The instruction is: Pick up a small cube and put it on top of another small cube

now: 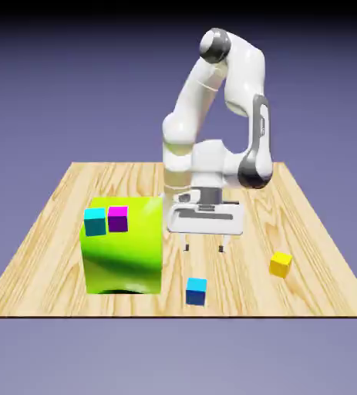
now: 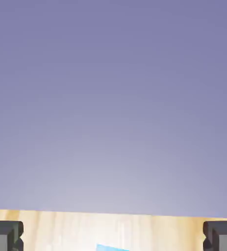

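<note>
In the exterior view, the gripper [image 1: 204, 248] hangs spread and empty above the blue cube [image 1: 196, 291], the yellow cube [image 1: 281, 264] well apart. In the hand view, only the blue cube's [image 2: 110, 247] edge shows; descending off-centre could knock it aside.

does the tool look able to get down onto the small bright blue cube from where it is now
Probably yes: the open tool hangs above and just behind the small bright blue cube, nothing lies between them, and the big lime-green block stands off to the side.

No readable text, labels, numbers — none on any surface.
</note>
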Tool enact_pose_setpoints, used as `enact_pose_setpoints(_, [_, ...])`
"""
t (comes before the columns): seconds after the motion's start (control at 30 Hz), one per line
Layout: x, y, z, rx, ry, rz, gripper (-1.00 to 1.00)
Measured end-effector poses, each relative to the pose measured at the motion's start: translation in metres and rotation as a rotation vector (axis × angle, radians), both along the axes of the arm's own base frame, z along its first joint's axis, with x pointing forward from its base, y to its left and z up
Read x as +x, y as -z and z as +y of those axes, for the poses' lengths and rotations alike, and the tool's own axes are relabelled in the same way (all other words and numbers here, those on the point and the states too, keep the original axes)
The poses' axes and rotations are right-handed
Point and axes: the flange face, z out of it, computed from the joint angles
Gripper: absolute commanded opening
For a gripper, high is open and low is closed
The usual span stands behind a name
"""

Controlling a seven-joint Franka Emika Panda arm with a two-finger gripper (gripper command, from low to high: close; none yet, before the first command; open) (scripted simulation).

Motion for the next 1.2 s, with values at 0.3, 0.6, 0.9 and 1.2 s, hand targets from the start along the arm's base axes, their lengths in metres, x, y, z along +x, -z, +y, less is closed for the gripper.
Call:
enact_pose_setpoints(0.3, [-0.018, 0.058, 0.004, 0.077, 0.094, 0.068, 0.0])
enact_pose_setpoints(0.6, [-0.005, 0.116, -0.012, 0.05, 0.157, 0.08, 0.0])
enact_pose_setpoints(0.9, [-0.014, 0.088, -0.01, 0.051, 0.157, 0.08, -1.0])
enact_pose_setpoints(1.2, [0.006, 0.063, 0.036, -0.028, -0.353, 0.102, -1.0])
